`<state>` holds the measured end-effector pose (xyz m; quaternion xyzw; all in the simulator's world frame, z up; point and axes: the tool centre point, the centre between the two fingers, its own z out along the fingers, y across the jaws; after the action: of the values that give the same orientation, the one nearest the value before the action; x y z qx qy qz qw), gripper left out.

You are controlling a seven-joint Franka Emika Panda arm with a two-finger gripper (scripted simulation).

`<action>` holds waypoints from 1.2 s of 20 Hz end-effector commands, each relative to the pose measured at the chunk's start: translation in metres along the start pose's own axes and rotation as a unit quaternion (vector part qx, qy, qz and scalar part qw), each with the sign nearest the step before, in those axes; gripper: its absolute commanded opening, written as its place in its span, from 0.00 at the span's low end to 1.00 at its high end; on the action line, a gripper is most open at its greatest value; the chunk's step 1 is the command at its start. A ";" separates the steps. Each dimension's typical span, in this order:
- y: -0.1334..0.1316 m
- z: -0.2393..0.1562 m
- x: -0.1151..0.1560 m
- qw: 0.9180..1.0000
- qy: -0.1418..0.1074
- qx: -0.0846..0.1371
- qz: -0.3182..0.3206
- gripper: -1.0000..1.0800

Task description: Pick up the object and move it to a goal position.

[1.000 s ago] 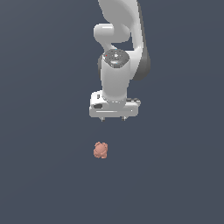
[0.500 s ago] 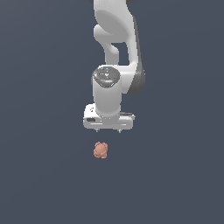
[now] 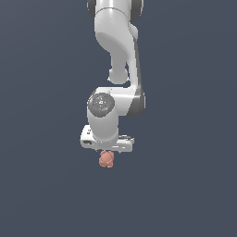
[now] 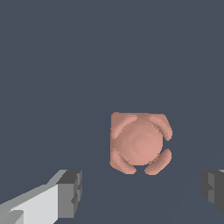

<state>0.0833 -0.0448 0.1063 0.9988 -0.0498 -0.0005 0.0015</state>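
Hovering gripper [image 4: 141, 192] (spread) over object [image 4: 140, 142]

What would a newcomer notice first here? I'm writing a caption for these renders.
The white arm reaching down the middle of the exterior view stands out against a plain dark ground. Right under its gripper sits a small knobbly salmon-pink object. In the wrist view that object lies between the two open fingertips.
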 end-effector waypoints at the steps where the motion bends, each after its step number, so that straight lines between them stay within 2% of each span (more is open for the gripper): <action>1: 0.004 0.007 0.006 1.000 0.000 0.001 0.006 0.96; 13: 0.009 0.020 0.013 1.000 0.000 0.001 0.013 0.96; 24: 0.010 0.068 0.013 1.000 0.000 0.002 0.014 0.96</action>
<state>0.0941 -0.0558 0.0423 0.9980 -0.0638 -0.0010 0.0000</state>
